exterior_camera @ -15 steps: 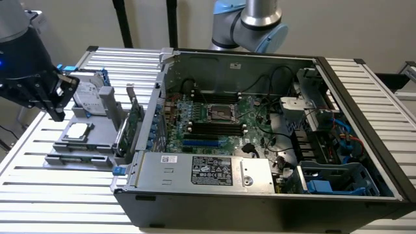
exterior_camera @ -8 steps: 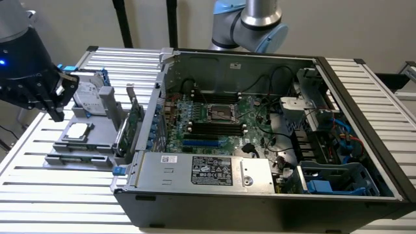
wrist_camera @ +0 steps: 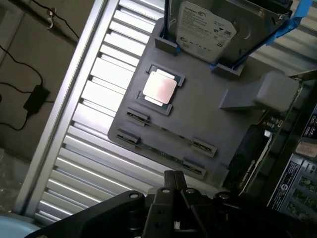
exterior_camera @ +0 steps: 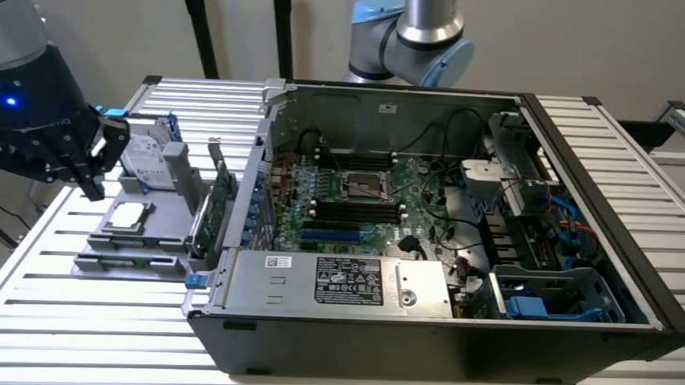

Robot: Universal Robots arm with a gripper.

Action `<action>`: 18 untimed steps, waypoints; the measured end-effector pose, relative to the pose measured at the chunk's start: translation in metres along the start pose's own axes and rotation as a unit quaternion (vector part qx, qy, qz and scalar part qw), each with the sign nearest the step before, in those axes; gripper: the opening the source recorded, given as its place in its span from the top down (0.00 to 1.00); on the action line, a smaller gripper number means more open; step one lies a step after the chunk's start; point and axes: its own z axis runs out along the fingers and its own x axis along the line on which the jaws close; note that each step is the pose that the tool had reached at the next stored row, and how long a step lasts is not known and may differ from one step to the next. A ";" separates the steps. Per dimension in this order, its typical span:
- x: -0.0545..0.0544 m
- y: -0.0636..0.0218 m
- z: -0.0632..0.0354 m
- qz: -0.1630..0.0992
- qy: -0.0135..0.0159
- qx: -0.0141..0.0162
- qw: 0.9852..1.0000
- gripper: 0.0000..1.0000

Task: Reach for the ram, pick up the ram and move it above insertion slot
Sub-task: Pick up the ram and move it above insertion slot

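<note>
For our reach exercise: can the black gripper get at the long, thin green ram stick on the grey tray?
Probably yes: the gripper hangs above the tray, and nothing covers the ram stick.

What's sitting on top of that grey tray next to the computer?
A silver hard drive in a blue frame, a square processor chip, and the thin ram between clips. Only the bit of tray right under the drive is hidden.

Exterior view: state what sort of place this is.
Likely a robotics lab bench for computer assembly: an open computer case on a slatted metal table, a grey parts fixture beside it, a robot arm behind.
</note>
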 end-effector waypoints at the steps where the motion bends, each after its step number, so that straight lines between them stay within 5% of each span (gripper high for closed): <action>1: 0.000 0.0000 0.0000 -0.009 0.000 0.000 1.000 0.89; 5: 0.000 0.0000 0.0001 -0.046 0.002 0.001 0.999 0.89; 10: 0.000 0.0000 0.0002 -0.091 0.003 0.002 0.996 0.89; 18: 0.000 0.0000 0.0004 -0.163 0.005 0.003 0.987 0.89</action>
